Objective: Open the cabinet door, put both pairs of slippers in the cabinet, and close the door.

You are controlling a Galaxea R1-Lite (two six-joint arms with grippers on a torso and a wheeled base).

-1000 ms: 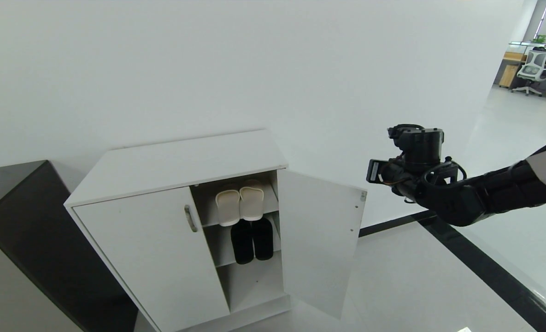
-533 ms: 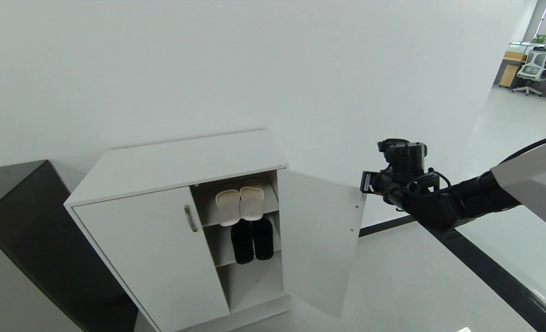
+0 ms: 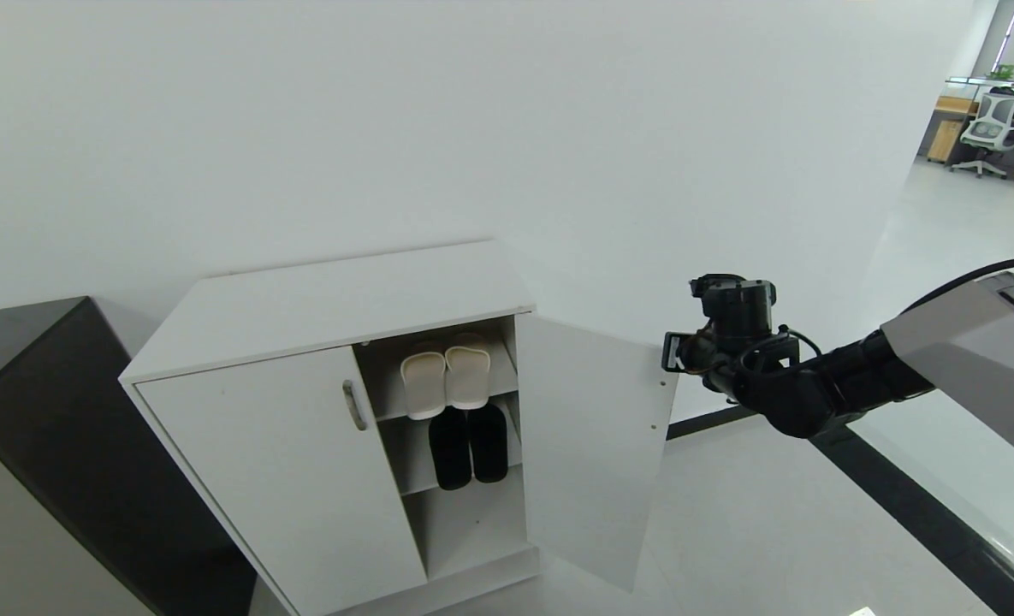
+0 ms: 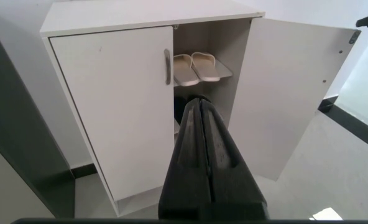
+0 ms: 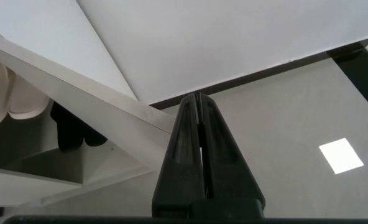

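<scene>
Currently, you have on record: one white boxy two-door board cabinet [image 3: 327,295], with the left door shut and the flat white right-hand door [image 3: 592,445] swung open. One pair of cream foam slippers [image 3: 447,381] lies on the top shelf. One pair of black slippers [image 3: 468,445] lies on the shelf at their 6 o'clock. Your right gripper [image 3: 669,352] has its fingers pressed together and sits just beside the open door's upper free corner, at its 3 o'clock; contact cannot be told. Your left gripper [image 4: 200,101] also has its fingers closed together and faces the cabinet front.
</scene>
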